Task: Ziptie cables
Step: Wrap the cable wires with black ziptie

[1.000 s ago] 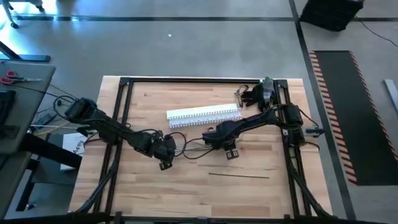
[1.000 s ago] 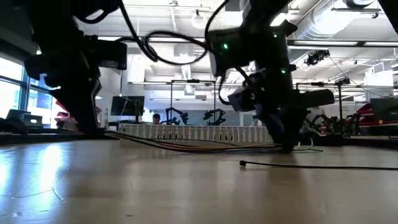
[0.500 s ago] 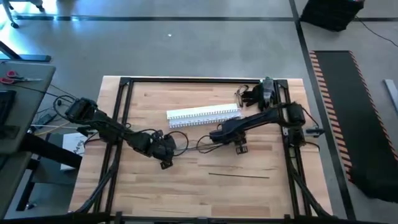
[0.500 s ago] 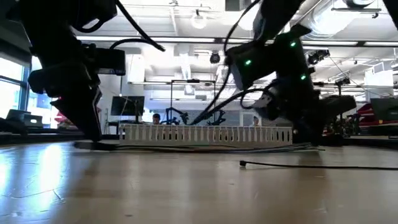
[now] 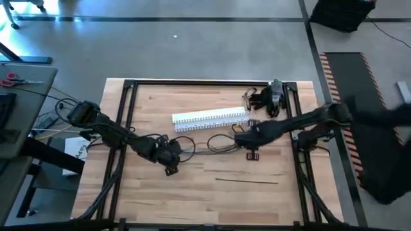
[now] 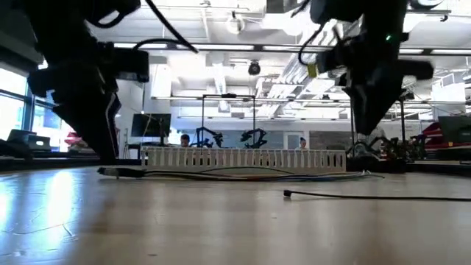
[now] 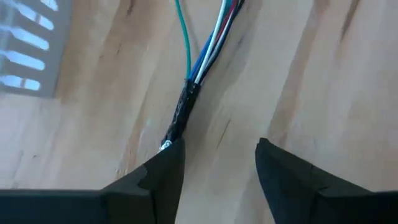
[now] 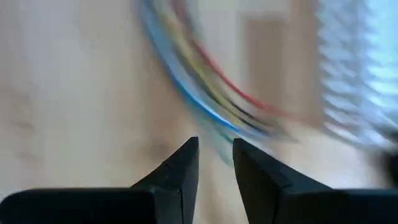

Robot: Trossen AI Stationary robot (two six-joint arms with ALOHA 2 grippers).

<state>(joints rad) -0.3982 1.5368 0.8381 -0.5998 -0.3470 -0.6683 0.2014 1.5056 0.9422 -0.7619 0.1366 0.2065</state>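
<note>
While the left end effector [image 5: 171, 156] rests released beside the cables [image 5: 215, 145] at mid-bench, the right end effector [image 5: 249, 142], nearly closed and empty, hovers at their far end. Bundling seems underway; the zip tie [image 5: 246, 181] needs fetching next.

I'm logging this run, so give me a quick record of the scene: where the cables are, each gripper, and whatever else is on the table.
cables: loose bunch on the table, between the two grippers
left gripper: open, low at the sleeved end of the cables
right gripper: fingers narrowly apart, above the other end
white slotted channel: lying just behind the cables
zip tie: loose on the table, nearer the front edge
</note>
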